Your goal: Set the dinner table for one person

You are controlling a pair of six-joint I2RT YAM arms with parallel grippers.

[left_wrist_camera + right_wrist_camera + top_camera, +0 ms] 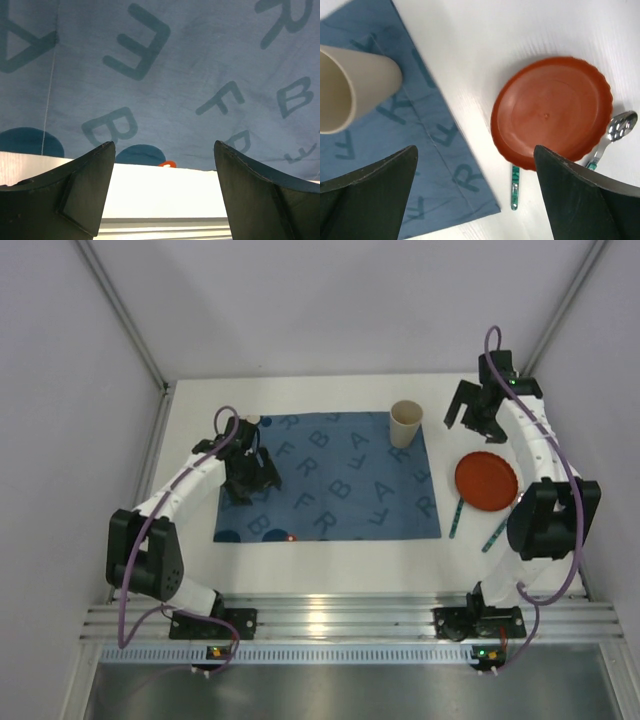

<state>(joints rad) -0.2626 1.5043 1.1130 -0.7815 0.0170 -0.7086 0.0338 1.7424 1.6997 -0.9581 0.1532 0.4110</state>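
The dinner table point(330, 562) is a white top carrying a blue letter-printed placemat point(330, 475). A beige cup point(406, 423) stands upright on the mat's far right corner. To the right of the mat, a red plate point(487, 481) lies on the bare table. My left gripper point(250, 483) hovers open over the mat's left part, empty. My right gripper point(472, 416) is open and empty above the table, between cup and plate. The right wrist view shows the cup point(350, 90), the plate point(552, 110) and the mat's corner point(420, 165) below the right gripper point(475, 155). Below the left gripper point(164, 150) are the placemat point(165, 75) and the table's near strip point(165, 190).
Two green-handled utensils point(456, 517) point(495, 535) lie by the plate's near edge. One is a spoon point(615, 131), and the other's handle point(514, 187) pokes from under the plate. A ribbed aluminium rail point(350, 620) runs along the near edge. Grey walls enclose the table.
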